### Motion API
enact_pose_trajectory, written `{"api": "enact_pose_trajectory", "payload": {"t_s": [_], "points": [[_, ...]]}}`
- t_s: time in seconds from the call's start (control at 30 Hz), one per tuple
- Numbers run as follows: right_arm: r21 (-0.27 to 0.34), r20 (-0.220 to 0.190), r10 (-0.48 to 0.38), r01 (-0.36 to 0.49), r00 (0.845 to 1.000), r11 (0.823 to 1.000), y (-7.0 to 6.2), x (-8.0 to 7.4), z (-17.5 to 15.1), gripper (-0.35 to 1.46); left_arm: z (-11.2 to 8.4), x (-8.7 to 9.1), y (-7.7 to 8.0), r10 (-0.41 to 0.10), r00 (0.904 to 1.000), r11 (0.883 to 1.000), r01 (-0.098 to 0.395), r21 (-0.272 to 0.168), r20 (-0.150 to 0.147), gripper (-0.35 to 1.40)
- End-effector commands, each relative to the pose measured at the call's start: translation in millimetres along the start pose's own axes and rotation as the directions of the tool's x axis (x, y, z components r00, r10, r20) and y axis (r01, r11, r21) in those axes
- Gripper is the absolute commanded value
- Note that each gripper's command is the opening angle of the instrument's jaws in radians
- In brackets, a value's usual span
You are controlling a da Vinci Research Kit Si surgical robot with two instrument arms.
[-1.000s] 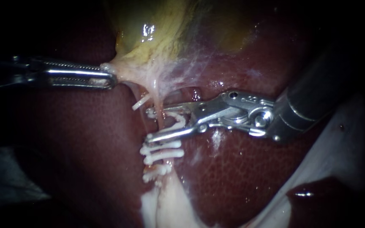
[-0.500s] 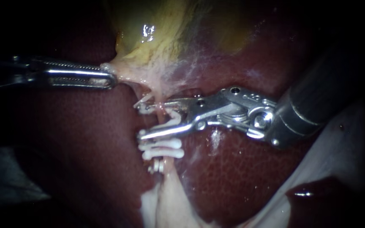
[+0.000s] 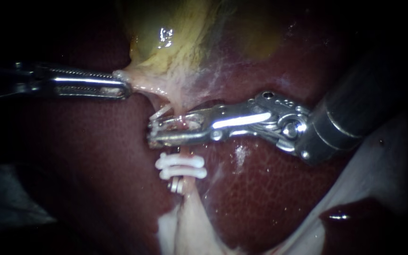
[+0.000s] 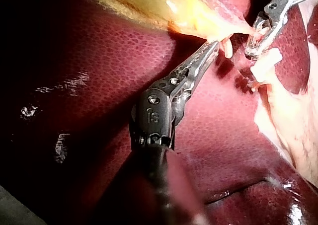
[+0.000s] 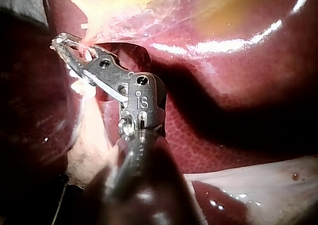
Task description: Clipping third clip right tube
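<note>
Right instrument jaws have drawn together since half a second ago and now clamp a clip around the tube, just above two white clips that only the endoscope shows fully. Left instrument jaws grip the gallbladder edge, over the liver.

Liver: dark red, glossy, finely mottled, filling most of the scene.
Gallbladder: yellow-green, wet sac lying on the liver.
Pale sheet: white, wet, beside the liver's edge.

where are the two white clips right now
Endoscope view, centre: the two white clips sit on the tube directly below my right instrument, with liver either side.
</note>
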Motion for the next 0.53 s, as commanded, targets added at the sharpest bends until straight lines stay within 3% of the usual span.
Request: {"api": "enact_pose_trajectory", "payload": {"t_s": [0.03,0.53], "points": [[0.0,0.0,0.015,-0.015,1.0,1.0,0.1,-0.1,-0.3,-0.35,0.0,0.0,0.0,0.0,1.0,1.0,0.0,0.0,0.0,-0.35],[0.0,0.001,0.02,-0.02,1.0,1.0,0.1,-0.2,-0.3,-0.35,0.1,0.0,0.0,0.0,1.0,1.0,0.0,0.0,0.0,-0.35]]}}
